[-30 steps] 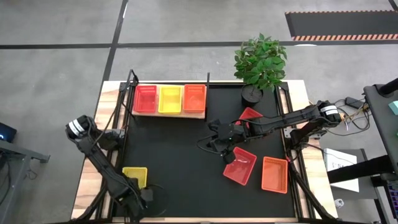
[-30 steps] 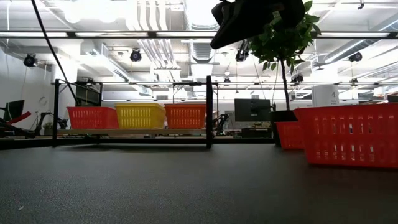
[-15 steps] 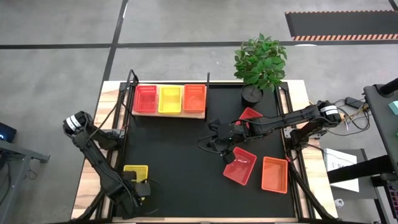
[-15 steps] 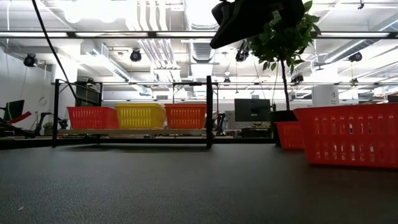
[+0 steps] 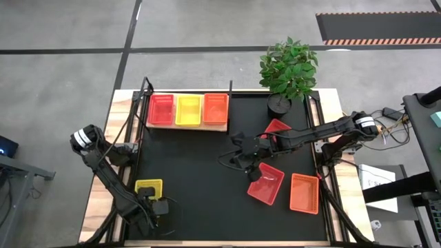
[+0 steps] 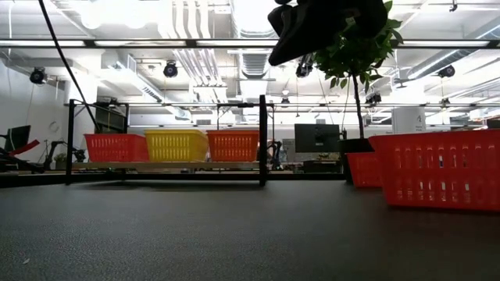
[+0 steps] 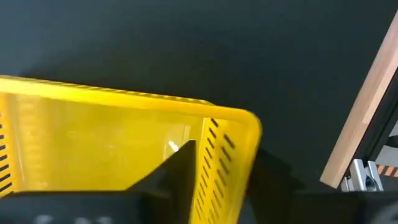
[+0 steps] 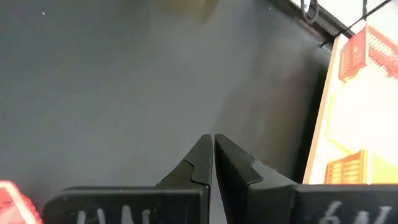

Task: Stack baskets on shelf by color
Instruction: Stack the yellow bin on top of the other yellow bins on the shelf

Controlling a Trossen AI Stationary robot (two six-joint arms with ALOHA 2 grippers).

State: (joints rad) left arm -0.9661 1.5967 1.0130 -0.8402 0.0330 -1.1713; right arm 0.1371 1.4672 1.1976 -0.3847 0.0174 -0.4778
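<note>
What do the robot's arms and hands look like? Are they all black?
Mostly, yes. Both arms are thin and dark, built from jointed sections, each with a light grey band near its base. Black cables trail beside them. The left hand and right hand are dark too. Close up, the right hand's fingers are flat black wedges tapering to points, with pale lettering on the body behind them.

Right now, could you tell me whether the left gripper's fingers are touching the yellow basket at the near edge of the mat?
Touching. In the left wrist view, one dark finger lies against the inner face of the yellow basket wall.
</note>
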